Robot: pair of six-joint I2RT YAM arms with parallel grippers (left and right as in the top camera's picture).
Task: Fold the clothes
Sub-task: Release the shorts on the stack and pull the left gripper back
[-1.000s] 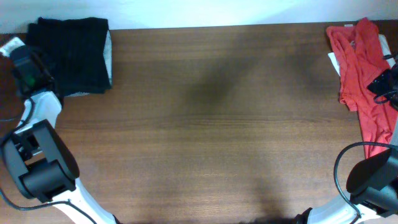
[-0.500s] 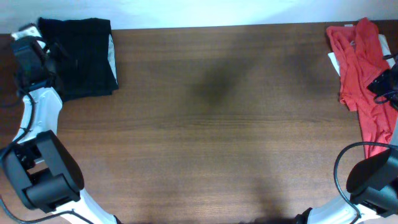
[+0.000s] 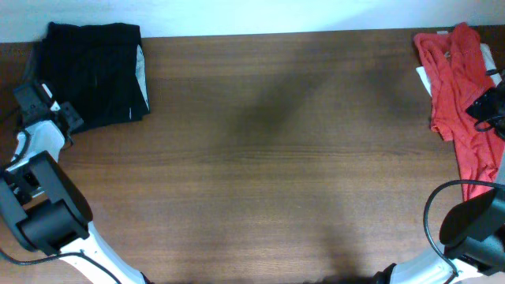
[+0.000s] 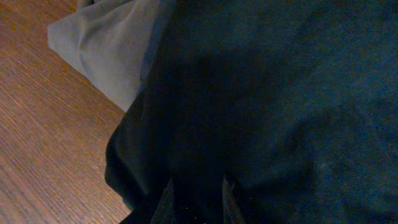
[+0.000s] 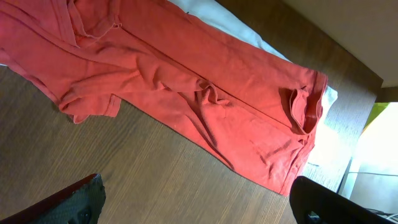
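Note:
A folded black garment (image 3: 93, 75) with a pale grey inner edge (image 3: 141, 67) lies at the table's far left corner. It fills the left wrist view (image 4: 267, 93), with its grey layer (image 4: 106, 50) at the upper left. My left gripper (image 3: 39, 102) sits at the garment's near left edge; its fingers (image 4: 196, 190) are a little apart over the black fabric and hold nothing. A coral-red garment (image 3: 454, 79) lies crumpled at the far right edge and also shows in the right wrist view (image 5: 186, 93). My right gripper (image 5: 196, 186) is open wide and empty, just above it (image 3: 483, 109).
Something white (image 3: 424, 77) lies under the red garment and shows again in the right wrist view (image 5: 323, 146). The brown wooden table (image 3: 276, 173) stretches between the two garments. A pale wall runs along the far edge.
My left gripper has drawn back toward me and down, still over the black garment. The garment slid slightly right earlier and now lies still. The right arm has not moved.

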